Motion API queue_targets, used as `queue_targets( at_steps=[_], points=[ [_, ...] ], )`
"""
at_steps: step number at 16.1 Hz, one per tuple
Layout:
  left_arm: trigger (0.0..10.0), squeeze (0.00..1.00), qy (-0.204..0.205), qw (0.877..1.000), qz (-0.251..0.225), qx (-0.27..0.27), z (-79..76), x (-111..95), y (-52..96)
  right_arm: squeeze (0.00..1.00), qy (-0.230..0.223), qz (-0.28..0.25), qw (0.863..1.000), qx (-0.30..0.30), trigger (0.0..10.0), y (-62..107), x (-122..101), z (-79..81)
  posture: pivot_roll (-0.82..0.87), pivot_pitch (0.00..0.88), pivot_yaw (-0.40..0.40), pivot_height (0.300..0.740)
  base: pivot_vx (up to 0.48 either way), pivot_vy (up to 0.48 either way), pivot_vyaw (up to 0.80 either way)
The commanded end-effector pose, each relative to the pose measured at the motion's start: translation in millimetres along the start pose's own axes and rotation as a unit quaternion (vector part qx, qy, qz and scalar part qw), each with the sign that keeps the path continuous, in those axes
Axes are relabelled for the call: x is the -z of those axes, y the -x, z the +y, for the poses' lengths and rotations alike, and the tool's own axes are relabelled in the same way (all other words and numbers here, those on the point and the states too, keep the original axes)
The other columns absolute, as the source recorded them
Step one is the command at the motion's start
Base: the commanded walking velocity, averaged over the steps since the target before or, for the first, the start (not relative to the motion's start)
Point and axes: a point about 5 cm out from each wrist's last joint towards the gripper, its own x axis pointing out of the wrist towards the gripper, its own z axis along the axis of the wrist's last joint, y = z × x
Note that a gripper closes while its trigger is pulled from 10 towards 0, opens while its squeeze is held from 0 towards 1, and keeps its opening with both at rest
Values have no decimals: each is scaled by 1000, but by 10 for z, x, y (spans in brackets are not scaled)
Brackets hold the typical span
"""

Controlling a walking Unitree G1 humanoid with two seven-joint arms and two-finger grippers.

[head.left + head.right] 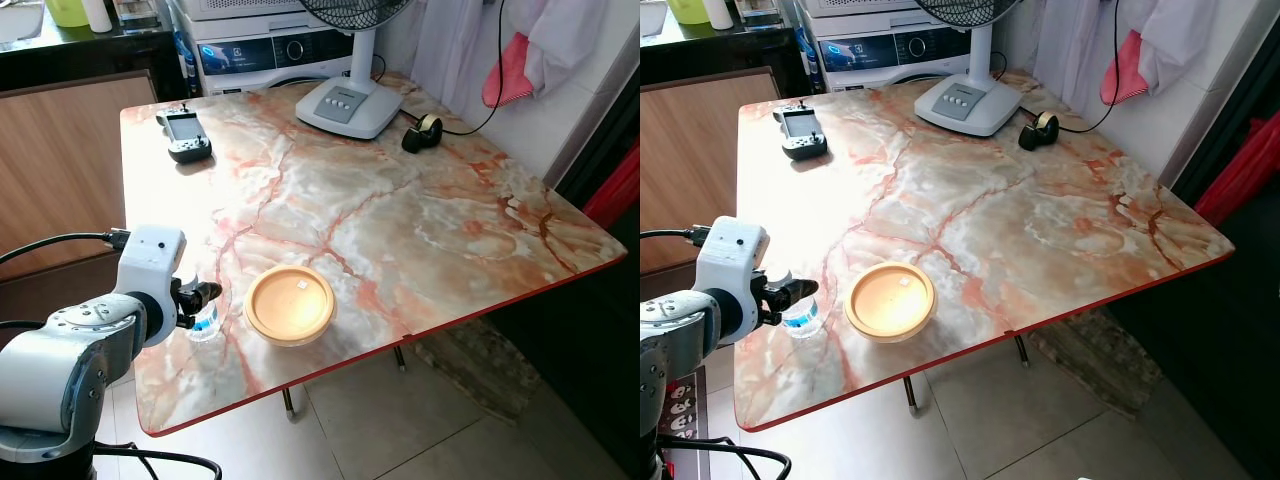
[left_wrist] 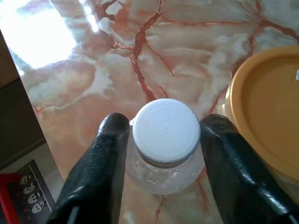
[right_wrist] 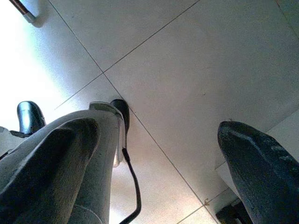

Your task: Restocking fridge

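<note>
A small clear water bottle (image 2: 166, 130) with a white cap stands on the marble table (image 1: 400, 200) near its front left corner. My left gripper (image 2: 166, 123) is shut on the bottle, one black finger (image 2: 110, 154) on each side just below the cap. In the left eye view that gripper (image 1: 205, 295) reaches in from the table's left edge. A round container with a yellow lid (image 1: 289, 303) sits just right of the bottle. My right gripper (image 3: 159, 135) hangs open over the tiled floor.
A white fan base (image 1: 345, 105), a black tape roll (image 1: 422, 132) and a grey handheld controller (image 1: 186, 135) lie at the table's far side. A washing machine (image 1: 270, 50) stands behind the table. A wooden cabinet (image 1: 60, 150) is to the left.
</note>
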Motion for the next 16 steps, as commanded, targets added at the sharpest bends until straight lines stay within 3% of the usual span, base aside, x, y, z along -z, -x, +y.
queue_targets(
  at_steps=[1,10,12,15,16],
  points=[
    [0,0,-18,1000,-10,-21,24,-22,27,0,4,4,1000,4,10000,10,19,-46,227,61,-64,740,0,0,0],
    [0,0,-42,999,-12,-31,27,44,-7,0,6,4,1000,2,10000,9,7,-51,225,82,-72,740,0,0,0],
    [0,0,-50,996,-23,-73,129,23,-13,0,5,4,1000,2,10000,8,3,-49,224,85,-74,740,0,0,0],
    [0,0,-51,979,-72,-182,446,-52,9,0,6,4,1000,1,10000,6,-5,-47,232,88,-78,740,0,0,0],
    [10000,0,-37,964,-74,-251,677,50,43,0,6,4,1000,1,10000,6,-9,-48,231,91,-77,740,0,0,0]
  ],
)
